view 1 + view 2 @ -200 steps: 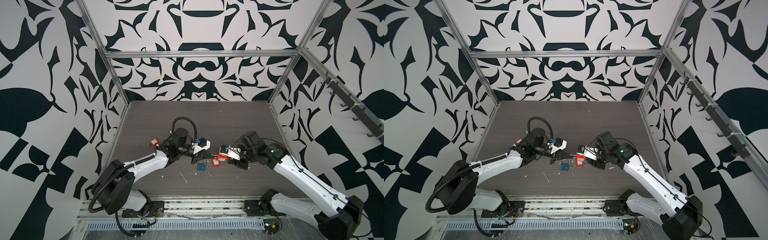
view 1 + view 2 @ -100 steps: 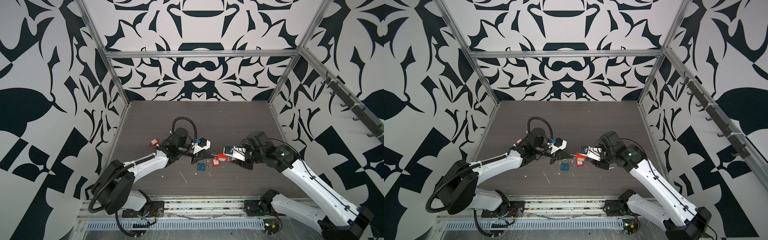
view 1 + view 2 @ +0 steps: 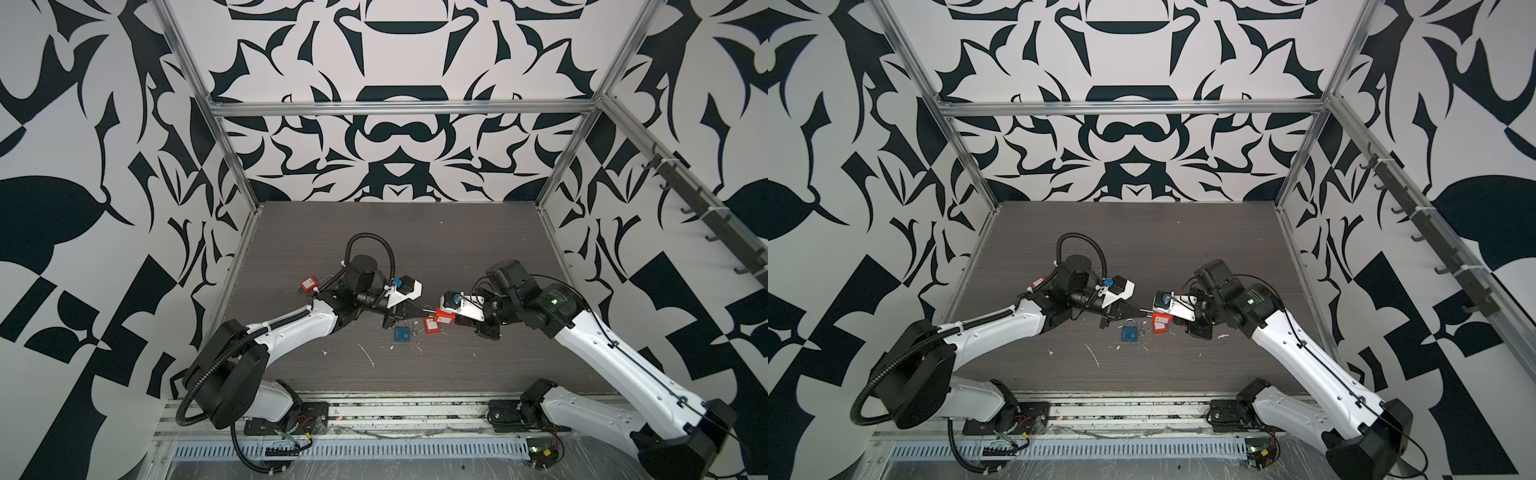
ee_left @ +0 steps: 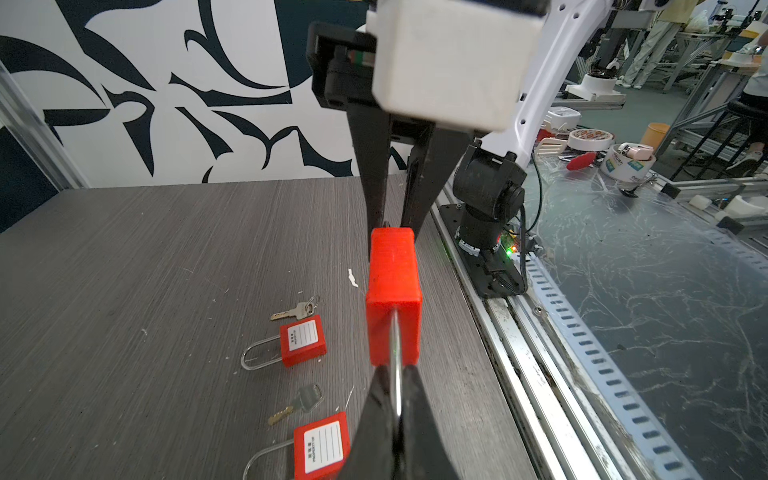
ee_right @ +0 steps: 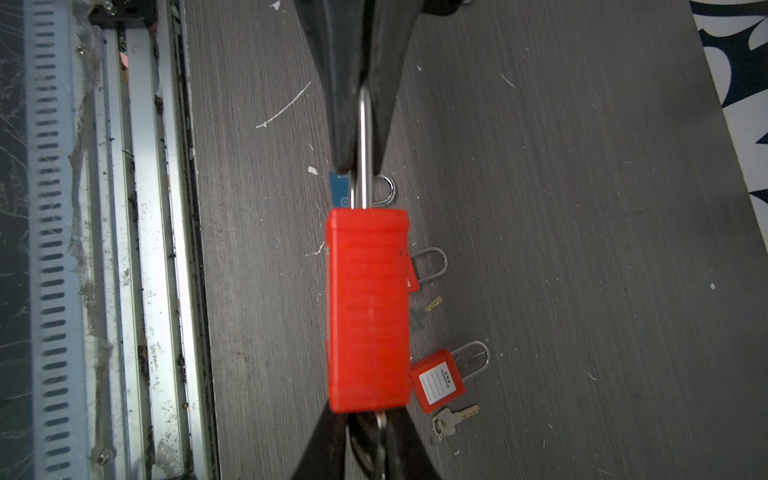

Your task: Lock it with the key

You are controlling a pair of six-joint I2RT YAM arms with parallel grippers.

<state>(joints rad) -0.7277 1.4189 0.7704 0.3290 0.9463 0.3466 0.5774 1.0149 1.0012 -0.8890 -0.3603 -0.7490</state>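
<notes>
The red padlock (image 5: pixel 368 311) is up in the air. It hangs over the middle of the bench (image 3: pixel 415 232), a bit nearer the front edge than the back edge. It lies on its side between the two grippers.

The left gripper (image 5: pixel 359 168) is squeezed tight on the silver shackle (image 4: pixel 397 361). The right gripper (image 4: pixel 395 222) is at the other end of the padlock, at its flat bottom. Its jaws stand narrow. A small silver key (image 5: pixel 380 419) sits between them, right against the padlock's bottom (I cannot tell if the jaws really pinch the key or only sit beside it).

More things lie flat on the bench below. A blue padlock (image 3: pixel 402 333) lies a little toward the front edge. A second red padlock (image 4: pixel 302 340) has a white label, and a ringed key (image 4: pixel 297 309) lies just beside it. A third red padlock (image 4: pixel 322 446) has a white label too, with a gray-headed key (image 4: pixel 303 401) near it. A fourth red padlock (image 3: pixel 308 284) lies toward the left edge, beside the left arm. Thin white scraps (image 3: pixel 365 355) are scattered near the front edge.
</notes>
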